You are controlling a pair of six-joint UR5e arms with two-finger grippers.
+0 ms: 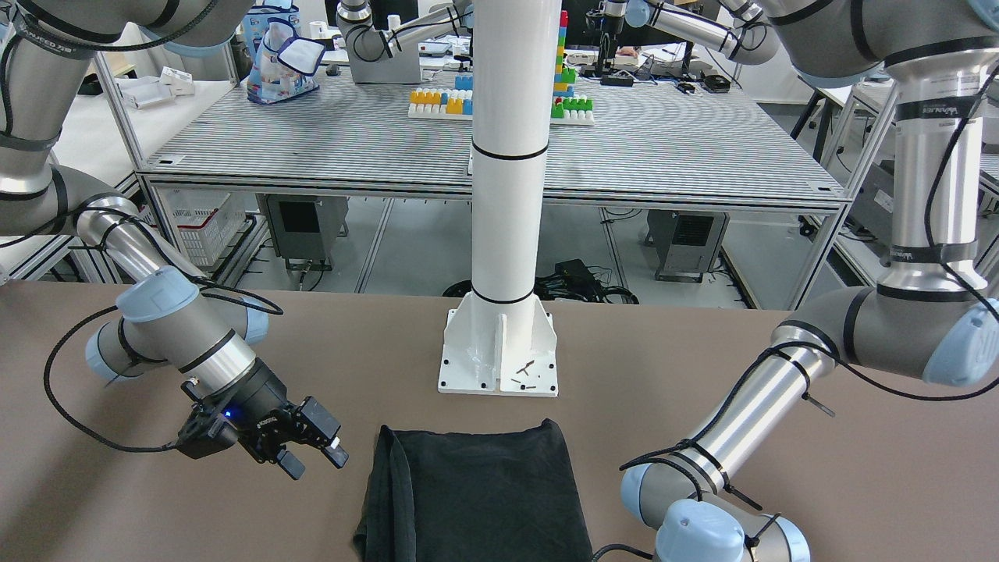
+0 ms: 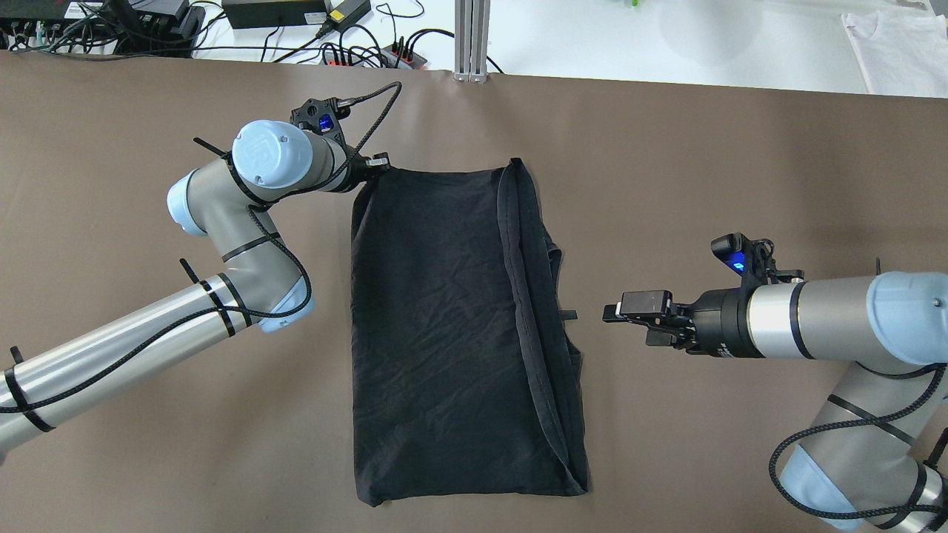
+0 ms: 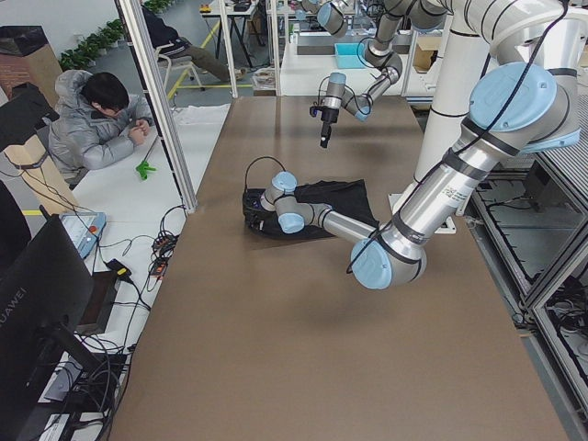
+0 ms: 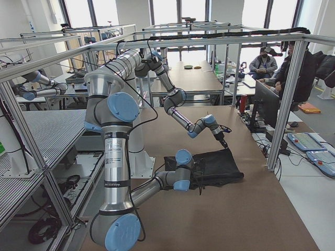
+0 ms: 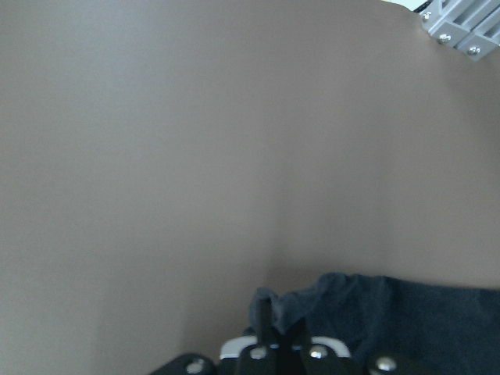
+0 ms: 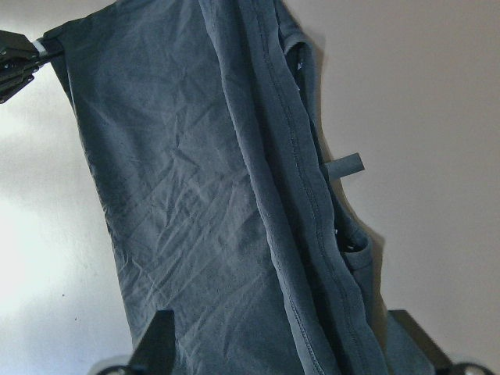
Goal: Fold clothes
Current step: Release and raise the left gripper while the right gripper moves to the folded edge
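The black garment lies flat on the brown table, folded lengthwise into a long rectangle, with a hemmed edge running down its right part. It also shows in the front view. My left gripper is at the garment's far left corner. In the left wrist view it is shut on a pinch of that corner's fabric. My right gripper hovers a little to the right of the garment's right edge, open and empty. Its spread fingers frame the garment in the right wrist view.
The white pole's base plate stands just behind the garment, with small screws on it. A short black strap sticks out from the garment's right edge. Cables and power strips lie past the far edge. A seated person is off the table.
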